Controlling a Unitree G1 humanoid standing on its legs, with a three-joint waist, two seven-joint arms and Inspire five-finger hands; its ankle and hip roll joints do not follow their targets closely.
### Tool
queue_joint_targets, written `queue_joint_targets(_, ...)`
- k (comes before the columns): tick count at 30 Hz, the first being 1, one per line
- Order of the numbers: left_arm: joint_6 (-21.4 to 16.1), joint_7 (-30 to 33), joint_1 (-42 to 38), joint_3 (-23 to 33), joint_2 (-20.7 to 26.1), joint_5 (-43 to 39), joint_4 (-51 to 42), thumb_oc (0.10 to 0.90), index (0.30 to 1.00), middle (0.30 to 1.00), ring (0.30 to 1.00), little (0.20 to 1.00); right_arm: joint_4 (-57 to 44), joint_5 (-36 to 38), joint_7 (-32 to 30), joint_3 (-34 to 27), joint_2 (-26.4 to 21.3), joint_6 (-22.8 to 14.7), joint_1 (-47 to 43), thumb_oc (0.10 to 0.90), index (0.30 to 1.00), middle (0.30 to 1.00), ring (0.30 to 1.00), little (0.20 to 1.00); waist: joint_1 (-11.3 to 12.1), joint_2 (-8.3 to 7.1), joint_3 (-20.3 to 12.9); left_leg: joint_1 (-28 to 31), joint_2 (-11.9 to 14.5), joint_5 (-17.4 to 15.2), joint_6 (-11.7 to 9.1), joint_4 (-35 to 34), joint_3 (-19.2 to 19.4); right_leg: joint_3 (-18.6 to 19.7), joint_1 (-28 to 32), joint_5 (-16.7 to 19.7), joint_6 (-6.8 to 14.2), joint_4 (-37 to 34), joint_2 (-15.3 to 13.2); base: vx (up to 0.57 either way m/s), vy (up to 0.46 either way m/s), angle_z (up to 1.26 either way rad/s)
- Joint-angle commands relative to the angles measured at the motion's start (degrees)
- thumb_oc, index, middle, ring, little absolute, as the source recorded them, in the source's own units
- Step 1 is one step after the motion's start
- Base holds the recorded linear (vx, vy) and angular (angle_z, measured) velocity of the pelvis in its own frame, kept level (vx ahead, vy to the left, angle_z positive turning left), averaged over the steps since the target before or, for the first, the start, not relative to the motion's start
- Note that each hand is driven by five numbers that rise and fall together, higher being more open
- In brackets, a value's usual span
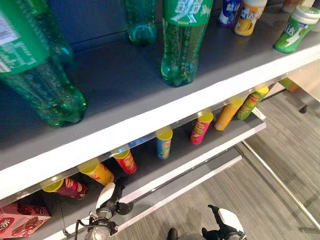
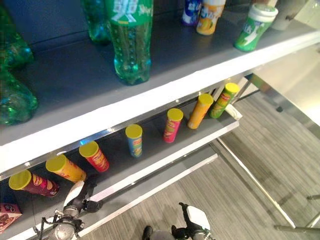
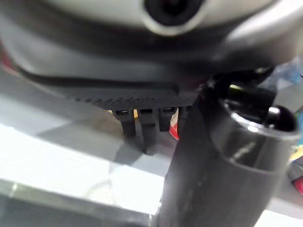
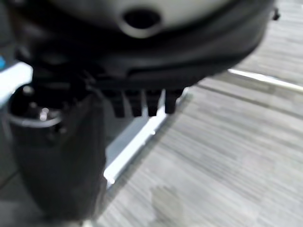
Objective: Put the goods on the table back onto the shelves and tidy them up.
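Hanging low before the shelves, the left hand (image 1: pixel 111 196) sits near the lower shelf's front edge (image 1: pixel 200 157), fingers straight and holding nothing; the right hand (image 1: pixel 222 223) hovers over bare floor, likewise relaxed and empty. Crisp tubes (image 1: pixel 163 142) lie spaced in a row, green bottles (image 1: pixel 182 42) above, so restocking looks largely done

Bright overhead light glares off the shelf edge (image 1: pixel 150 117); wrist views blurred.

Gaps between chip cans (image 2: pixel 134 140) — upper shelf (image 2: pixel 150 102) edge overhangs them.
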Motion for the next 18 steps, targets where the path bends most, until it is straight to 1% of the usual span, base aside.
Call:
queue_joint_targets(1, -1.4, -4.4, 1.8, -2.6, -0.5, -2.8, -3.8, 0.800, 0.900, 0.900, 0.900, 0.900, 2.5, 0.8, -1.3, -0.7, 1.7, -0.9, 0.0, 0.800, 0.900, 0.900, 0.900, 0.900, -0.1, -0.88, -0.5, 2.4, 0.7, -5.8, -1.6, -2.2, -0.5, 0.4, 2.6, 14.9, 10.7, -16.2, -2.9, -0.03, 0.047, 0.05)
queue_joint_targets(3, -2.0, -7.0, 2.6, -3.5, 0.3, -3.7, -6.4, 0.800, 0.900, 0.900, 0.900, 0.900, 4.7, 0.8, -0.9, -0.6, 2.3, -0.8, -0.9, 0.800, 0.900, 0.900, 0.900, 0.900, 0.2, -0.75, -1.1, 2.5, 0.5, -5.8, -1.3, -2.3, -0.8, 0.4, 2.7, 15.2, 10.9, -16.1, -3.1, -0.03, 0.055, 0.13)
queue_joint_targets(4, -2.0, -7.0, 2.7, -3.5, 0.3, -3.8, -6.6, 0.800, 0.900, 0.900, 0.900, 0.900, 4.7, 0.8, -0.9, -0.6, 2.4, -0.9, -0.9, 0.800, 0.900, 0.900, 0.900, 0.900, 0.2, -0.78, -1.1, 2.5, 0.5, -5.8, -1.3, -2.3, -0.8, 0.4, 2.7, 15.2, 10.9, -16.1, -3.1, -0.06, 0.104, 0.16)
queue_joint_targets(6, -3.0, -8.3, 3.3, -4.2, 0.5, -4.8, -8.7, 0.800, 0.900, 0.900, 0.900, 0.900, 8.4, -1.1, -2.4, -0.3, 2.8, -1.4, 0.5, 0.800, 0.900, 0.900, 0.900, 0.900, -0.5, -0.26, -1.3, 2.8, 0.1, -5.9, -1.1, -2.5, -0.5, 0.9, 2.5, 15.7, 11.2, -16.0, -3.3, -0.08, 0.124, 0.08)
queue_joint_targets(8, -3.5, -10.6, 4.9, -4.6, 1.9, -6.5, -12.4, 0.800, 0.900, 0.900, 0.900, 0.900, 10.9, -3.0, -1.1, 0.3, 3.7, -1.0, 0.7, 0.800, 0.900, 0.900, 0.900, 0.900, -0.8, 0.34, -1.6, 3.1, -0.2, -6.0, -0.8, -2.8, -0.3, 1.5, 2.2, 16.1, 11.6, -15.8, -3.5, -0.10, 0.132, -0.20)
queue_joint_targets(9, -3.5, -11.9, 6.8, -3.9, 3.7, -7.6, -15.7, 0.800, 0.900, 0.900, 0.900, 0.900, 12.5, -2.3, -0.5, -0.3, 4.5, -0.6, 0.3, 0.800, 0.900, 0.900, 0.900, 0.900, -0.5, 0.73, -2.2, 3.3, -0.4, -6.1, -0.6, -3.2, -0.5, 1.7, 2.0, 16.3, 11.8, -15.8, -3.6, -0.08, 0.088, -0.29)
queue_joint_targets(12, -3.4, -12.5, 7.8, -3.0, 4.8, -8.0, -17.1, 0.800, 0.900, 0.900, 0.900, 0.900, 12.9, -1.8, -0.3, -0.5, 4.7, -0.6, 0.3, 0.800, 0.900, 0.900, 0.900, 0.900, -0.3, 0.83, -2.5, 3.3, -0.5, -6.1, -0.5, -3.4, -0.7, 1.6, 2.1, 16.4, 11.9, -15.8, -3.8, -0.05, 0.046, -0.02)
queue_joint_targets(15, -3.0, -12.4, 8.9, -1.6, 5.4, -8.3, -17.6, 0.800, 0.900, 0.900, 0.900, 0.900, 13.3, -1.0, -0.2, -1.0, 4.9, -0.3, -0.3, 0.800, 0.900, 0.900, 0.900, 0.900, 0.2, 0.98, -2.9, 3.2, -0.7, -6.1, -0.3, -3.5, -1.2, 1.3, 2.2, 16.4, 12.0, -15.8, -4.0, -0.05, 0.029, 0.02)
queue_joint_targets(18, -2.1, -11.3, 10.6, 2.0, 4.6, -9.8, -15.8, 0.800, 0.900, 0.900, 0.900, 0.900, 13.7, 0.5, 0.2, -1.8, 5.2, 0.0, -1.2, 0.800, 0.900, 0.900, 0.900, 0.900, 1.7, 0.93, -3.2, 2.4, -0.9, -5.8, 0.0, -3.5, -2.9, 0.5, 2.5, 16.5, 12.1, -15.8, -4.7, -0.09, 0.025, 0.11)
